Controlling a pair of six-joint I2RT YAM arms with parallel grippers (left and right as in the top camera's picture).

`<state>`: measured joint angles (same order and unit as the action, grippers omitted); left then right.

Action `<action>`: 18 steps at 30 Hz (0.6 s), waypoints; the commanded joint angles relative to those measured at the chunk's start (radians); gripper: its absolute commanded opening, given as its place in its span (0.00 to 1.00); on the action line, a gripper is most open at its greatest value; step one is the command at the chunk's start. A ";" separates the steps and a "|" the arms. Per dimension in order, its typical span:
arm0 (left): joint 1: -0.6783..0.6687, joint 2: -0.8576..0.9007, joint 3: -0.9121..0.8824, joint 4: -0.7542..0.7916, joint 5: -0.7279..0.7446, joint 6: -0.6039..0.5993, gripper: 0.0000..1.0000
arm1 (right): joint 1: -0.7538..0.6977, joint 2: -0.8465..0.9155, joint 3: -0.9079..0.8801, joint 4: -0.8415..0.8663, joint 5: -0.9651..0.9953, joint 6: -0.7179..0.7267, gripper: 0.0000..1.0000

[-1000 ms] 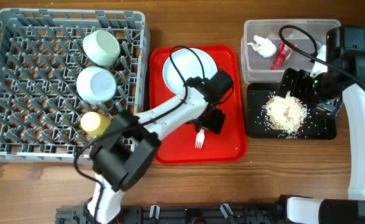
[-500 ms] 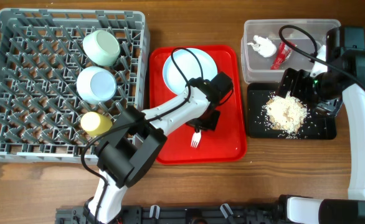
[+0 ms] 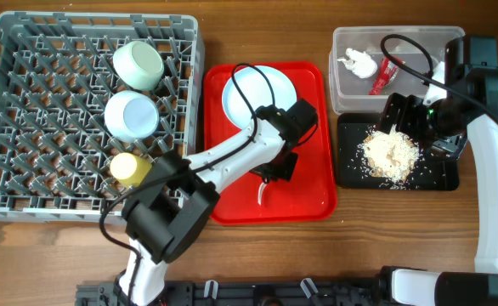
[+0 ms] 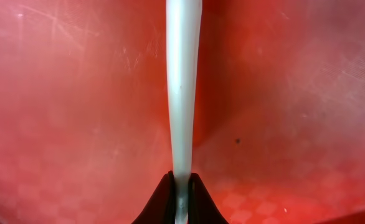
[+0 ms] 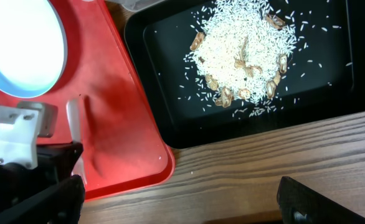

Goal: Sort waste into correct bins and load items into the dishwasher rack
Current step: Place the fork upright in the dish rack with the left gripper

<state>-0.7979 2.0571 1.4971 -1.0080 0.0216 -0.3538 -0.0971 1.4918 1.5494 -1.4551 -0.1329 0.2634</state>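
Your left claw was pinched tight on the handle of the white fork, w/ the fork in the red tray, just below the plate. Right claw hung over the black tray by the crumbs, fingers spread wide, nothing in it.

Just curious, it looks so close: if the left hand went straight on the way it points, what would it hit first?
Probably the red tray. The left hand, pinching the fork, points at the tray's floor with nothing else between, though depth is unclear.
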 commanded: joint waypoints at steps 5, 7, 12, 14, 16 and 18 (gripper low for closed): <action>0.070 -0.209 -0.005 -0.074 -0.119 -0.002 0.05 | -0.002 -0.003 0.010 0.000 0.013 -0.002 1.00; 0.135 -0.290 -0.005 -0.089 -0.161 0.009 0.04 | -0.002 -0.003 0.010 0.000 0.014 -0.002 1.00; 0.397 -0.406 -0.005 -0.042 -0.217 0.116 0.04 | -0.002 -0.003 0.010 0.000 0.013 -0.001 1.00; 0.481 -0.375 -0.005 -0.005 -0.217 0.153 0.04 | -0.002 -0.003 0.010 -0.001 0.013 -0.001 1.00; 0.539 -0.348 -0.005 0.019 -0.217 0.153 0.04 | -0.002 -0.003 0.010 -0.001 0.013 -0.001 1.00; 0.592 -0.326 -0.005 0.040 -0.204 0.153 0.10 | -0.002 -0.003 0.010 -0.001 0.013 -0.002 1.00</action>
<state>-0.2604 1.6939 1.4952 -0.9859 -0.1856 -0.2317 -0.0971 1.4918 1.5494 -1.4551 -0.1329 0.2634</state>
